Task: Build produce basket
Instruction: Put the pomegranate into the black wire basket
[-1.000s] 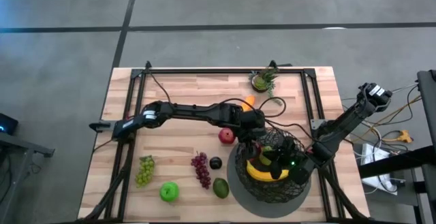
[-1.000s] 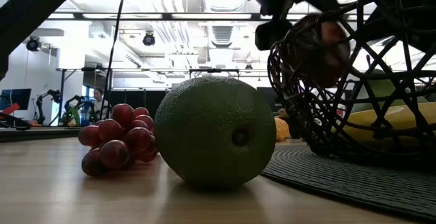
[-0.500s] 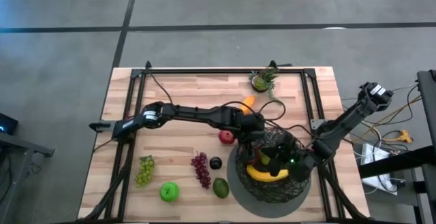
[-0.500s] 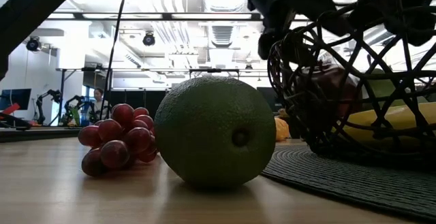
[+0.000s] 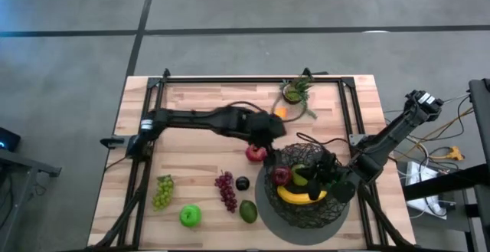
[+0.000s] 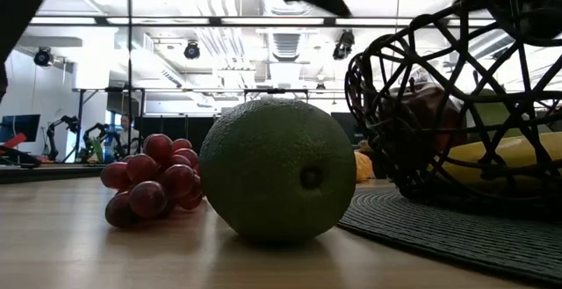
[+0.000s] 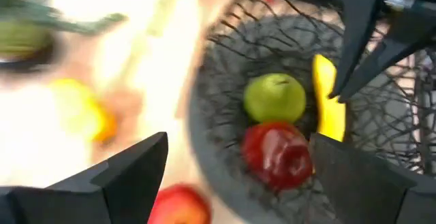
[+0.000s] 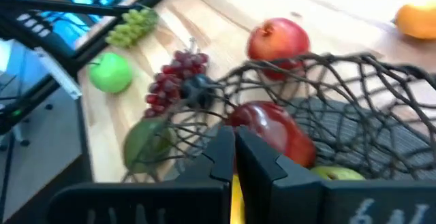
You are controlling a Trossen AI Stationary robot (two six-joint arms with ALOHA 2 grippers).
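The dark wire basket [image 5: 306,179] stands on a grey disc [image 5: 269,206] and holds a red apple [image 7: 276,154], a green apple [image 7: 274,98] and a banana [image 5: 298,196]. My left gripper [image 5: 269,128] hovers open above the table, just beyond the basket's far-left side, with nothing between its fingers. My right gripper [image 5: 337,184] is shut over the middle of the basket. A second red apple [image 5: 255,154], purple grapes [image 5: 226,189], a plum [image 5: 242,183], an avocado [image 5: 247,210], a green apple [image 5: 190,216] and green grapes [image 5: 163,191] lie on the table. My right gripper has its two fingers [image 8: 221,149] closed on nothing, over the fruit in the basket. The fingers come slanting down from the table's right. The basket's bottom rests on the grey disc.
A small potted plant [image 5: 295,90] and an orange piece [image 5: 279,112] sit near the far edge, beside my left gripper. A black frame [image 5: 230,80] runs along the table's edges. Bare wood lies at the far left of the table.
My left gripper has risen out of the basket and drawn back toward the table's far-left, tipping less steeply down. The red apple that was high inside the basket's left wall has dropped and now lies on the bottom beside the green apple.
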